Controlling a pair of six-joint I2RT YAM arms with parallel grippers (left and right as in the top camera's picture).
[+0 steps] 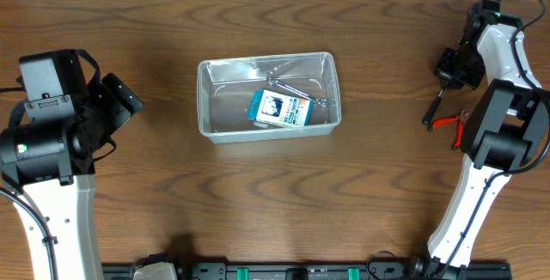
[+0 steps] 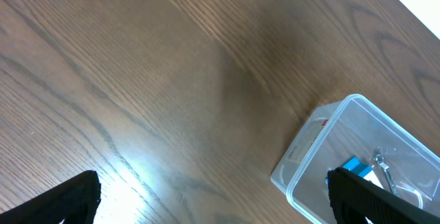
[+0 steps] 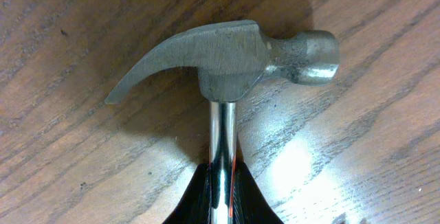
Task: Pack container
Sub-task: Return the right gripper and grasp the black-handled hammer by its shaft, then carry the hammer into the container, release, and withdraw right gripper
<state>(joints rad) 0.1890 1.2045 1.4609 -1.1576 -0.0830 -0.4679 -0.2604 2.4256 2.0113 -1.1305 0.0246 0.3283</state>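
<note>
counts on the table
there was one wooden table [image 1: 172, 22] and two arms, left arm [image 1: 47, 143] and right arm [image 1: 503, 117]; one clear container [image 1: 204, 100] held one blue-and-white packet [image 1: 279, 110] and silver metal tools [image 1: 292, 87] too tangled to count; there was one hammer [image 3: 227, 59] and one red-handled tool [image 1: 445, 123] whose kind was unclear.

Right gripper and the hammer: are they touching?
Touching. The right wrist view shows the right gripper closed on the hammer, with its black fingers pressed against both sides of the shiny shaft just below the head.
</note>
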